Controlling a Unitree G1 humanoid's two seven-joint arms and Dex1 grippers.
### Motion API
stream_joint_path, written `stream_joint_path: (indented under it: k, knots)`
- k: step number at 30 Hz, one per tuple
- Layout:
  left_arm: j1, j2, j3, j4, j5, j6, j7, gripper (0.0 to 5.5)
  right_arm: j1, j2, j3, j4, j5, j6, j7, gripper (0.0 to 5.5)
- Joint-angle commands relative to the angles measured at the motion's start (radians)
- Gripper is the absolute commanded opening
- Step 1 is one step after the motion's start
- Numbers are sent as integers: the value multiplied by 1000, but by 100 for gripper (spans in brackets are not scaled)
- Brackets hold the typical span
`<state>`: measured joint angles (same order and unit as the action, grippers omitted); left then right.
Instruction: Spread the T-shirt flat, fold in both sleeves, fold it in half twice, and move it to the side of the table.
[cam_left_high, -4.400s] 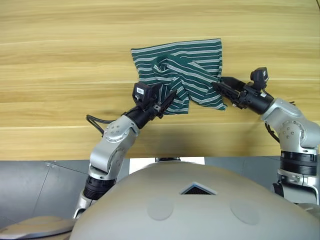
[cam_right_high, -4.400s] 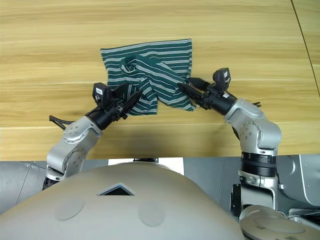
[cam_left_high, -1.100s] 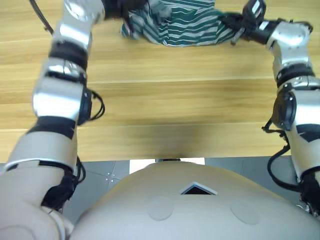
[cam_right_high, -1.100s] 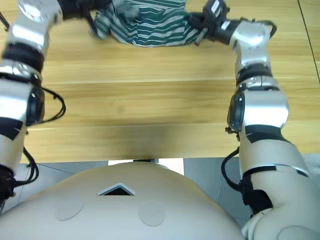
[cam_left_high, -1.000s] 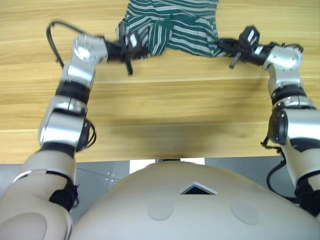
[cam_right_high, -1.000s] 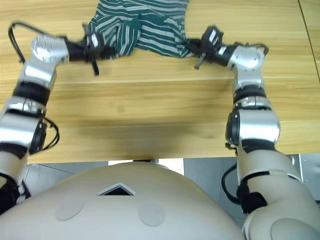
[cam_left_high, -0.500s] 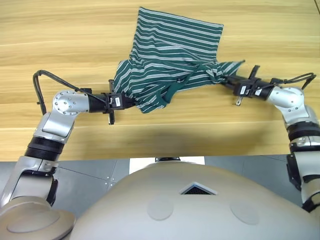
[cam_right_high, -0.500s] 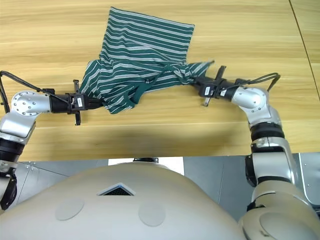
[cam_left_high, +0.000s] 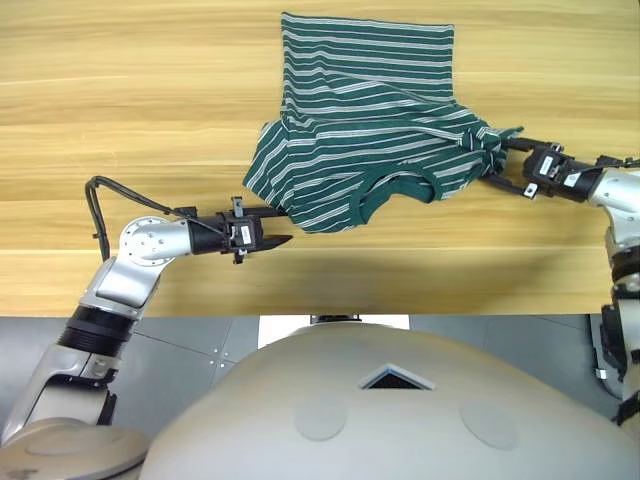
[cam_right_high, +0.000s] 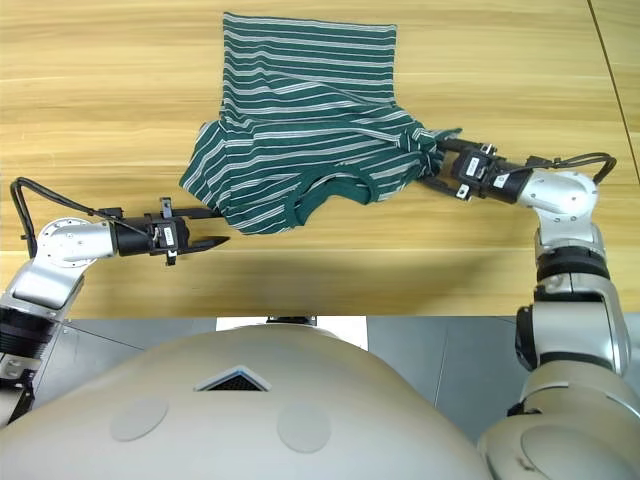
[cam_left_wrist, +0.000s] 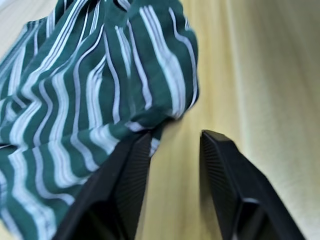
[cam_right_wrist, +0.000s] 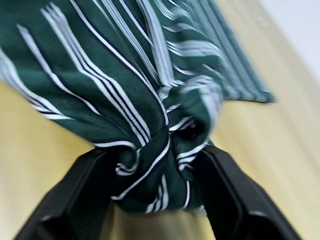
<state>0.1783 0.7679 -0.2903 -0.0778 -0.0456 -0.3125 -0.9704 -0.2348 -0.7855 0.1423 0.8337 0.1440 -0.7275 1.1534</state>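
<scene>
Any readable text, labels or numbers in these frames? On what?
None can be read.
Left white tag, behind the left gripper: too small to read.
Right white tag, behind the right gripper: too small to read.
T-shirt: stripes only, no print visible.

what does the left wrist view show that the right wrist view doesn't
Left wrist view: the left gripper open, with bare table in its gap and the T-shirt hem at one fingertip, not clamped. Right wrist view: the right gripper shut on a bunched knot of the fabric. Both: the green striped T-shirt lying on the wooden table.
</scene>
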Motion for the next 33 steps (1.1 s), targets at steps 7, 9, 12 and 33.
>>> stream_joint_path:
  k: [7, 9, 12, 33]
  knots:
    - [-76, 22, 127, -185, -179, 190, -36, 187, 119, -108, -110, -452, 339, 415, 348, 315]
    - [-75, 25, 153, -213, -223, 223, -43, 187, 82, -75, -88, -430, 301, 428, 347, 315]
    - [-100, 0, 209, -194, -256, 268, 0, 187, -19, 47, -36, -362, 156, 413, 178, 315]
    - [165, -260, 411, -322, -189, 516, 469, 187, 192, 18, 148, -755, -68, 320, 27, 315]
